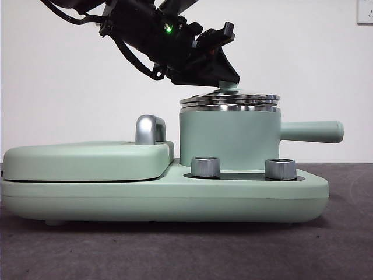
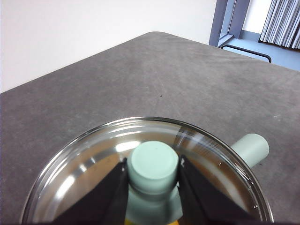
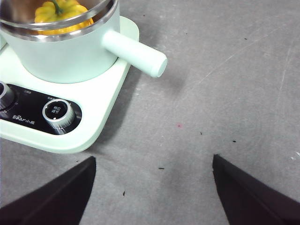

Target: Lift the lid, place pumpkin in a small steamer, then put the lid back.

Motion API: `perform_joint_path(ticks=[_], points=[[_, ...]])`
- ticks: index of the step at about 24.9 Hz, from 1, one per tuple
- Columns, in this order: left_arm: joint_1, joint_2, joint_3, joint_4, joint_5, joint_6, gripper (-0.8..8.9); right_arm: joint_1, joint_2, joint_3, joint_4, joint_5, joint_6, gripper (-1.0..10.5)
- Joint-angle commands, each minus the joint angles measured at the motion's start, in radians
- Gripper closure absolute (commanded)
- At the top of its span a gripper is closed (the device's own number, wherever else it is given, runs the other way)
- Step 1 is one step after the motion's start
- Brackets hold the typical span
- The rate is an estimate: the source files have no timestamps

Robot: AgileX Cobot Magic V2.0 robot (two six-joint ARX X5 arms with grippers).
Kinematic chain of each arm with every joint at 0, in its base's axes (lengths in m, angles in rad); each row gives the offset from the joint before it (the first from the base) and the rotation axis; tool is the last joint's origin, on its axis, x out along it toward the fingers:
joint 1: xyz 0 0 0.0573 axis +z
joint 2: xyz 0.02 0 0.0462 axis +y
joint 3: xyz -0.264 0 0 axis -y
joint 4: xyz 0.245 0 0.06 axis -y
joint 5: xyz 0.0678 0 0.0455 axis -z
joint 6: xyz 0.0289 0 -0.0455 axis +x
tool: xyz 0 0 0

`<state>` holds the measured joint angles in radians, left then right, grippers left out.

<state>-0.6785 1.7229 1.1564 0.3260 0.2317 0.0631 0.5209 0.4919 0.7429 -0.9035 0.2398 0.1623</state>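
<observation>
Pumpkin (image 3: 60, 11) already in the small steamer (image 1: 228, 140), my left gripper (image 2: 153, 174) pinching the lid (image 1: 230, 100) knob at the centre of the lid, just release left; right gripper (image 3: 152, 187) spread, idle.

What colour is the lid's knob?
Mint green; the knob shows best in the left wrist view, held by the left gripper.

From the front I can't see the pumpkin (image 3: 60, 13) at all; the steamer (image 1: 228, 139) wall hides it, and my right wrist camera crops it at the frame edge. The left gripper (image 1: 228, 83) covers most of the lid (image 1: 230, 100) knob from the front. In the left wrist camera the frame cuts off the lid's near rim, and some yellow of the pumpkin shows through the glass. The print beside the dial (image 3: 58, 112) is too small for me to read.
</observation>
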Motion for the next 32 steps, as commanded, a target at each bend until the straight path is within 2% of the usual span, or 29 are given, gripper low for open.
perform_joint_path(ticks=[1, 22, 23, 25, 27, 30, 32], points=[[-0.01, 0.01, 0.031, 0.033, 0.002, 0.008, 8.03, 0.004, 0.002, 0.002, 0.007, 0.005, 0.014, 5.6], [-0.01, 0.045, 0.031, -0.02, 0.002, 0.022, 8.03, 0.004, 0.002, 0.002, 0.008, 0.005, 0.014, 5.6], [-0.01, 0.043, 0.031, -0.036, 0.002, 0.021, 7.88, 0.004, 0.002, 0.002, 0.008, 0.005, 0.014, 5.6], [-0.01, 0.034, 0.031, -0.059, 0.002, 0.021, 6.78, 0.004, 0.002, 0.002, 0.008, 0.005, 0.014, 5.6], [-0.01, 0.018, 0.031, -0.079, 0.002, 0.021, 6.16, 0.004, 0.002, 0.002, 0.008, 0.005, 0.014, 5.6], [-0.01, -0.015, 0.031, -0.118, 0.003, 0.022, 6.16, 0.004, 0.002, 0.002, 0.009, 0.004, 0.014, 5.6], [-0.007, -0.038, 0.031, -0.149, 0.003, 0.023, 5.79, 0.004, 0.002, 0.002, 0.009, 0.004, 0.014, 5.6]])
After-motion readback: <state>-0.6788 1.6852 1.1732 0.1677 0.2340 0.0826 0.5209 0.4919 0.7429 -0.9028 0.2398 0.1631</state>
